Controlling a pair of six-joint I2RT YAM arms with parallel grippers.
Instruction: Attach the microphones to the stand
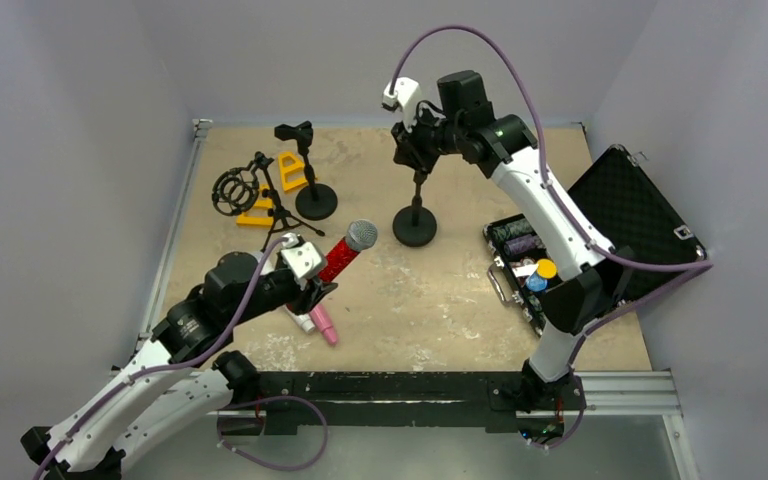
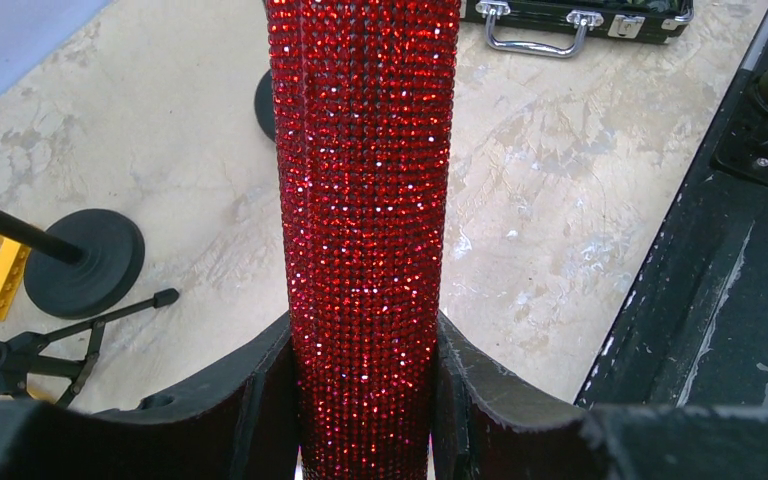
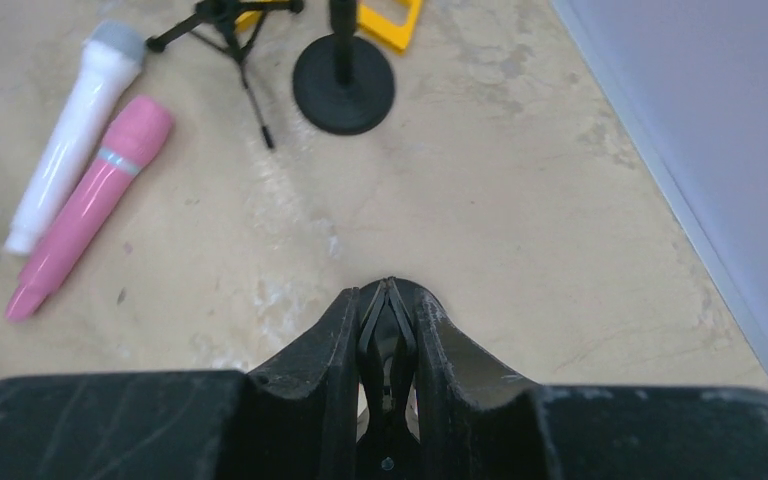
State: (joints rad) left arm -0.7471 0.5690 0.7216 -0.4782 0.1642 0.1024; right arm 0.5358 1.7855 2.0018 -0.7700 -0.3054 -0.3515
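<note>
My left gripper (image 1: 316, 288) is shut on the lower body of the glittery red microphone (image 1: 345, 255), held tilted above the table with its silver mesh head up and to the right. In the left wrist view the red microphone (image 2: 365, 200) fills the gap in the left gripper (image 2: 365, 340). Under that arm lie the pink microphone (image 1: 324, 326) and the white microphone (image 1: 303, 320), which is partly hidden; the right wrist view shows both, white microphone (image 3: 70, 140) and pink microphone (image 3: 85, 210). My right gripper (image 1: 413, 142) pinches the black clip (image 3: 387, 325) atop the middle stand (image 1: 417, 205); the right gripper (image 3: 388, 300) presses the clip's two levers together.
A second round-based stand (image 1: 312, 195) with a clip on top, a tripod (image 1: 278, 210) carrying a ring mount (image 1: 233, 190), and yellow pieces (image 1: 292, 168) stand at the back left. An open black case (image 1: 550, 275) lies at the right. A black rail (image 1: 400, 385) runs along the near edge.
</note>
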